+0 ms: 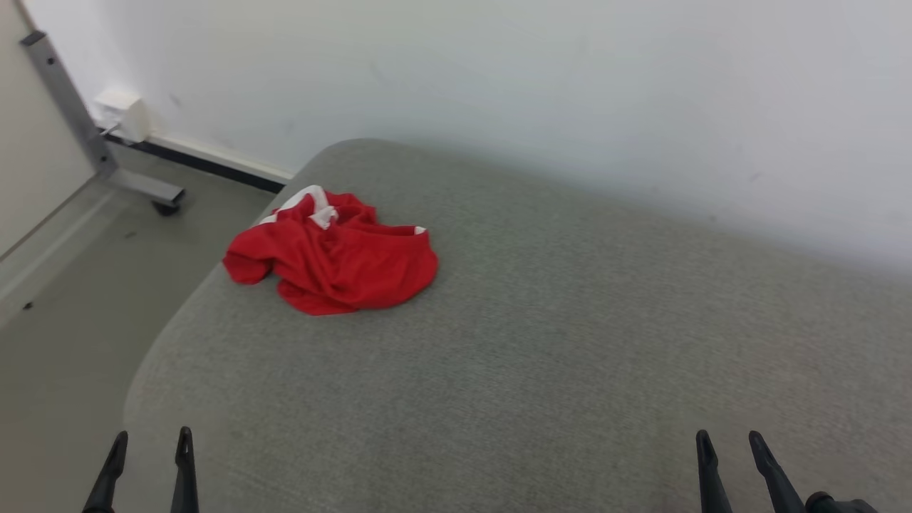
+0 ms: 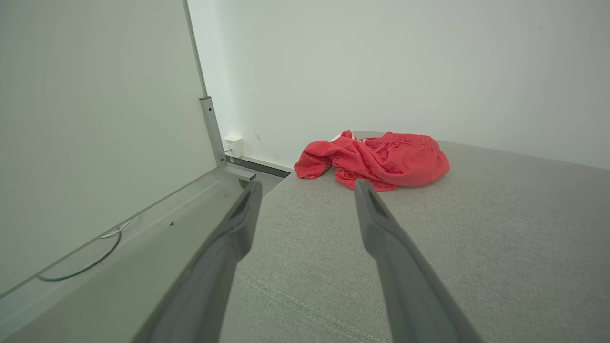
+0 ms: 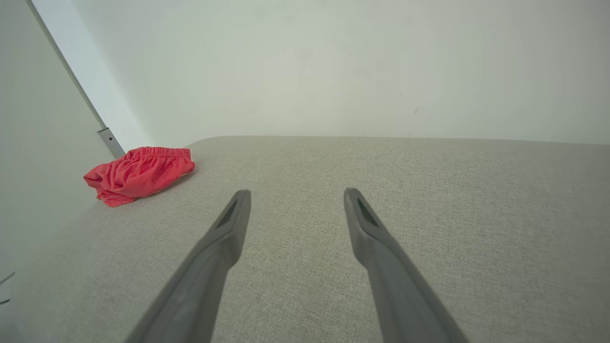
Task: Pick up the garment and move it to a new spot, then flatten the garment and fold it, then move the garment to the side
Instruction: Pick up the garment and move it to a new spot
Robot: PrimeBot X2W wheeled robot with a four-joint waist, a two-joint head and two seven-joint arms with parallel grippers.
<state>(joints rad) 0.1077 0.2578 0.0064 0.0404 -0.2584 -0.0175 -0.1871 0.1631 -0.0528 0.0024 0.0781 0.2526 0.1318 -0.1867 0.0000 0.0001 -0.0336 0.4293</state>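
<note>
One red garment (image 1: 342, 267), crumpled, white patches; left gripper (image 1: 154, 433), right gripper (image 1: 729, 434) spread, empty.

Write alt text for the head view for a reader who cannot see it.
A crumpled red garment with white patches lies near the far left corner of a grey cushion against a white wall. The left gripper and right gripper sit at the bottom edge, fingers apart, holding nothing.
</note>
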